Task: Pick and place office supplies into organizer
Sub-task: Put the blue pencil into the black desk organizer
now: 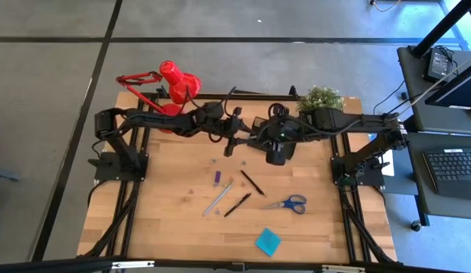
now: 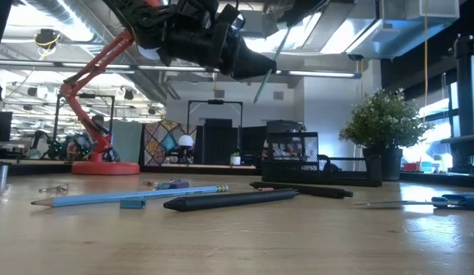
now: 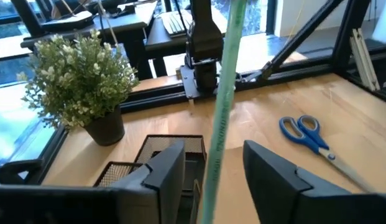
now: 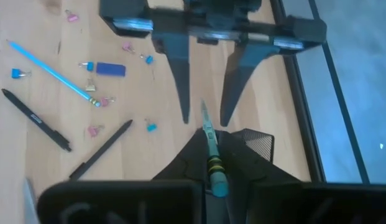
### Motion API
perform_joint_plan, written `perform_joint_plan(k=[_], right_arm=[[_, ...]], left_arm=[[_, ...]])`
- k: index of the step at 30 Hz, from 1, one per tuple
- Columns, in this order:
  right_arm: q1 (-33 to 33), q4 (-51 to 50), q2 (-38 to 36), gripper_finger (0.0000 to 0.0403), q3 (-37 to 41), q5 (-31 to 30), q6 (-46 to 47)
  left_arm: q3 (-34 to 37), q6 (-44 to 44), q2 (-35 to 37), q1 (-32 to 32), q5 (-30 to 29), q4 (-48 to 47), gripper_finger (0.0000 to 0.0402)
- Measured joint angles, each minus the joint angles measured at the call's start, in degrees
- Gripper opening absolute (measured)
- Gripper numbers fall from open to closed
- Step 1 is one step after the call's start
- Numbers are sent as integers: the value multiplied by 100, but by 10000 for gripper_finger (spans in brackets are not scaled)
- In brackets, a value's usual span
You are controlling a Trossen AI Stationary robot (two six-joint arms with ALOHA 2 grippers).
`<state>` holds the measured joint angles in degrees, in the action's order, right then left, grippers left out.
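Wooden table (image 1: 182, 227) on a grey floor, both dark arms reaching in to meet over its back middle. Red desk lamp (image 1: 171, 80) at the back left, potted plant (image 1: 320, 98) at the back right. Between them, below the two wrists, the black mesh organizer (image 3: 174, 146). Right gripper (image 4: 211, 155) pinched tight on a green pencil (image 3: 224, 93), held above the organizer. Left gripper (image 3: 212, 174) partly open, one finger on each side of that pencil, clear gaps both sides. Farther forward on the boards: blue-handled scissors (image 1: 288, 203) to the right, teal sticky-note pad (image 1: 268, 242) near the front edge. Toward the middle, two black pens (image 1: 252, 183), a blue pencil (image 1: 218, 199) and a short purple eraser (image 1: 218, 178). Small clips (image 4: 93, 130) scattered around these.
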<state>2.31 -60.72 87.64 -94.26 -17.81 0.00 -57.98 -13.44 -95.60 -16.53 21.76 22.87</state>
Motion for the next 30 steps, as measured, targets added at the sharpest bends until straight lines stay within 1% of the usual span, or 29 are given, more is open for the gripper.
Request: perform_joint_plan(k=[5, 12, 19, 22, 25, 30], right_arm=[[-169, -192, 0, 29, 0, -21, 23], [-587, -603, 0, 29, 0, -36, 126], [-1113, -763, 0, 29, 0, 13, 36], [-1292, -692, -2, 29, 0, 253, -82], [-1437, -686, -4, 29, 0, 303, -193], [-1641, -615, -7, 29, 0, 550, -353]], left_arm=[[-4, 84, 207, -13, 7, -217, 168], [-4, 82, 677, -139, -5, -901, 169], [-4, 18, 785, -169, -7, -1261, 169], [-4, -81, 784, -173, -17, -1336, 169], [-4, -117, 782, -170, -17, -1413, 168], [-4, -84, 782, -170, -17, -1414, 168]])
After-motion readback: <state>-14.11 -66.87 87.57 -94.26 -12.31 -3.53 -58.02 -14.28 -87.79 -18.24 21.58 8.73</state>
